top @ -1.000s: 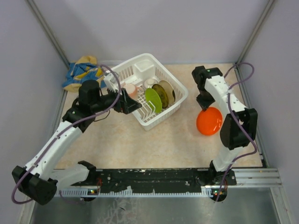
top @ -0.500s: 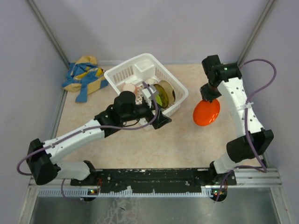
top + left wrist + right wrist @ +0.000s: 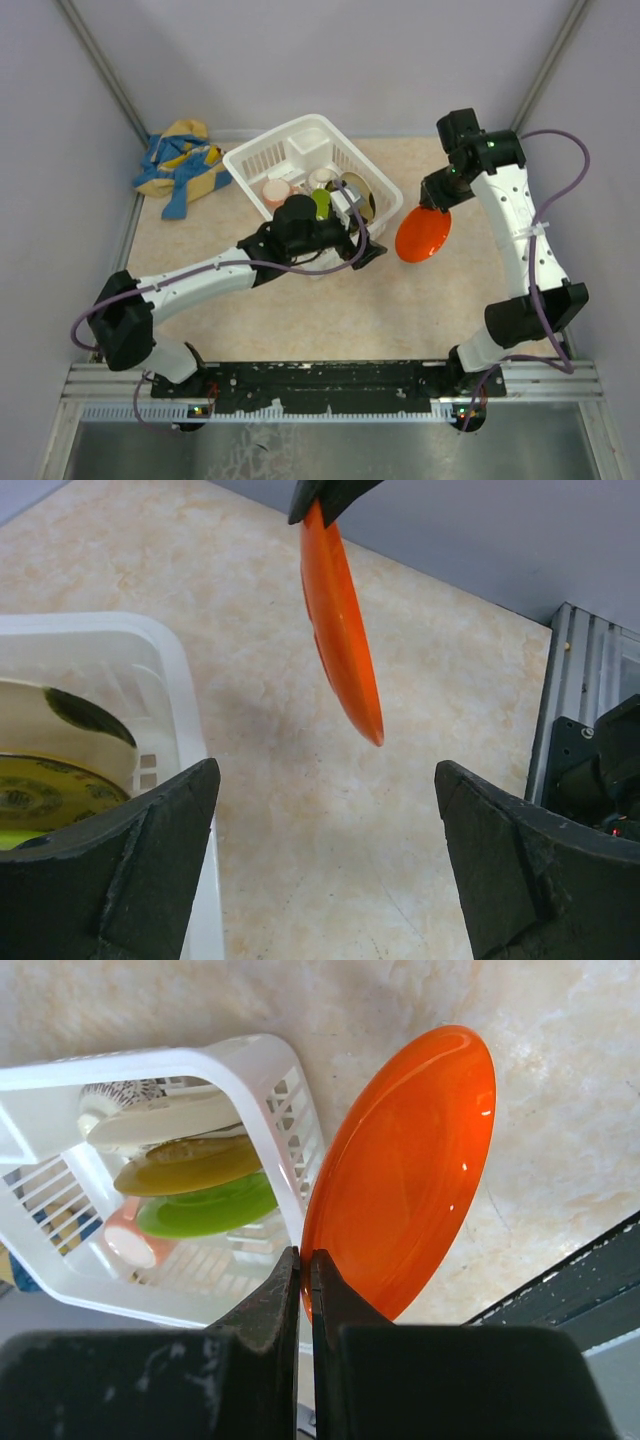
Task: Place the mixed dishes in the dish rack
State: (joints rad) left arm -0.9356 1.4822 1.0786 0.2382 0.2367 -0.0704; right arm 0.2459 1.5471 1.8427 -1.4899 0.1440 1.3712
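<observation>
We find the dish rack at the far middle of the table, the cloth well to its left. Inside it the cup lies left, the bowl behind, and three plates stand on edge at the right. Just right of the rack, the hanging plate is clear of the table, under the right gripper. The left gripper sits at the rack's near right corner.

top: overhead, far | wrists: close, both see orange plate
</observation>
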